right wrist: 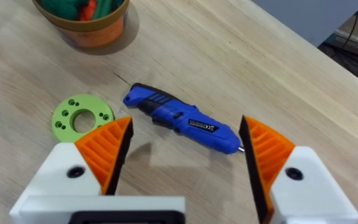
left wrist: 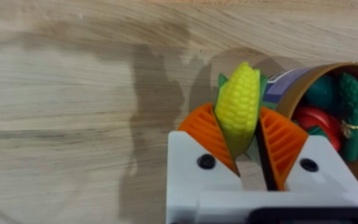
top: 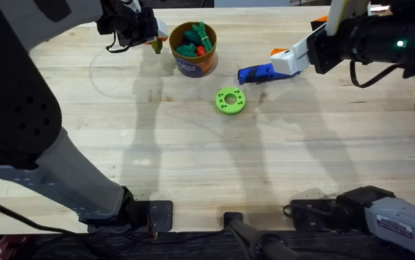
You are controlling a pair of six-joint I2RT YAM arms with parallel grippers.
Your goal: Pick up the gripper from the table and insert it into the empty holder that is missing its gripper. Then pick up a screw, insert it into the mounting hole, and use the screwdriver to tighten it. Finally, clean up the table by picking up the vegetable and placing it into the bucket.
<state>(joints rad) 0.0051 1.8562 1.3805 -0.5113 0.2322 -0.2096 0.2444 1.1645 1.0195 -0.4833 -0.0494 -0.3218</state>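
The left gripper [left wrist: 248,140], clamped on the small yellow toy corn vegetable [left wrist: 237,104], hangs just left of the round orange bucket [top: 194,61] on the pale wooden worktop [top: 193,159]; the right gripper [right wrist: 185,146] is spread above the blue plastic screwdriver [right wrist: 182,118].

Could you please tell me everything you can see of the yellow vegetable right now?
The vegetable is a small yellow toy corn cob with rows of kernels and green husk leaves behind it, plastic by its look. It stands upright, clamped between the orange ribbed pads of the left tool, beside the bucket, above the wooden table.
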